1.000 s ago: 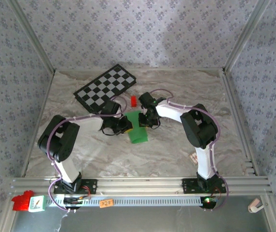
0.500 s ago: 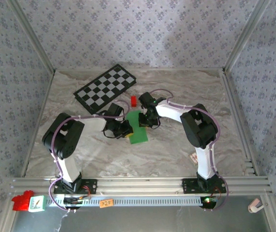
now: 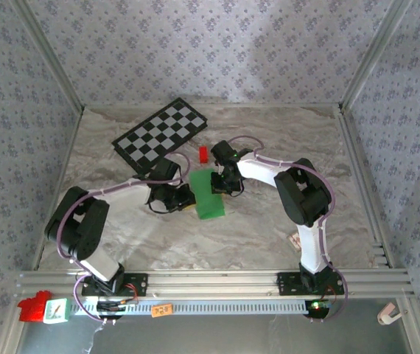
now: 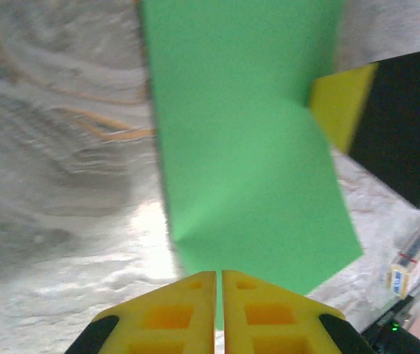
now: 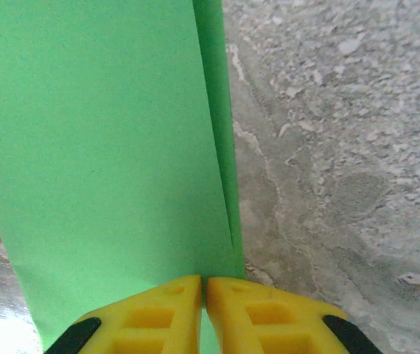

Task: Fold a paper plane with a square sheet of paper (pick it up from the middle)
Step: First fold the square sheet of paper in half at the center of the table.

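Presently, your left gripper (image 4: 218, 295) is clenched on the one folded sheet of paper (image 4: 247, 147), and your right gripper (image 5: 204, 299) is clamped on it likewise. From overhead, the sheet lies mid-frame between the two grippers, with one checkerboard (image 3: 161, 133) and one red block (image 3: 203, 153) above it. The right wrist view resolves a folded strip along the sheet's right edge, which the overhead view does not.

The thin bright green sheet of paper (image 3: 208, 193), folded over into a long, narrow doubled strip with its under layer peeking out along one long edge, lies near the middle of the marbled grey table (image 3: 269, 228), its surface bowed slightly rather than flat.
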You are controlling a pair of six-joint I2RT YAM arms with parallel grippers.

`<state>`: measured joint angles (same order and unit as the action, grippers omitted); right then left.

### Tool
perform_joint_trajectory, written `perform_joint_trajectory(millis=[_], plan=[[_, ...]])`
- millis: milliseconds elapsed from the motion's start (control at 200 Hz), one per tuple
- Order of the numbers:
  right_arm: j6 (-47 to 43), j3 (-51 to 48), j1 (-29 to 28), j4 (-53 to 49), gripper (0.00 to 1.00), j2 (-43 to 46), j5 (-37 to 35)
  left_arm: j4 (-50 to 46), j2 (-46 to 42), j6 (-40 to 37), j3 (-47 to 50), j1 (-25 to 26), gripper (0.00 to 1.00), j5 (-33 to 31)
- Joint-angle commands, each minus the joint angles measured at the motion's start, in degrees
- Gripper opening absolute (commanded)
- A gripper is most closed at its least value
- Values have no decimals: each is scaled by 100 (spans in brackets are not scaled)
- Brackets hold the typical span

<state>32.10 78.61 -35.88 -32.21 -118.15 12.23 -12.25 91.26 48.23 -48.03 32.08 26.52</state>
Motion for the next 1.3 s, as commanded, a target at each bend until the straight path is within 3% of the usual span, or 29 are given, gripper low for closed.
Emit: perform_joint_trajectory(millis=[0, 190, 400, 570, 845, 1089, 1294], plan=[[51, -534, 120, -1006, 17, -1026, -981, 433, 17, 292, -192, 124, 11, 189], [52, -531, 125, -1015, 17, -1045, -959, 975, 614, 625, -261, 305, 11, 414], [33, -531, 142, -1033, 17, -1044, -972, 610, 1119, 650, -272, 368, 11, 442], [33, -597, 151, -1030, 17, -1002, -983, 373, 1051, 574, 157, 366, 11, 337], [33, -645, 187, -972, 17, -995, -995, -1030, 332, -92, 400, 324, 10, -127], [42, -623, 199, -948, 17, -1026, -1022, -352, -162, 310, -48, 361, 10, 90], [51, -627, 196, -956, 17, -1035, -1033, 164, 377, 560, -263, 448, 10, 227]])
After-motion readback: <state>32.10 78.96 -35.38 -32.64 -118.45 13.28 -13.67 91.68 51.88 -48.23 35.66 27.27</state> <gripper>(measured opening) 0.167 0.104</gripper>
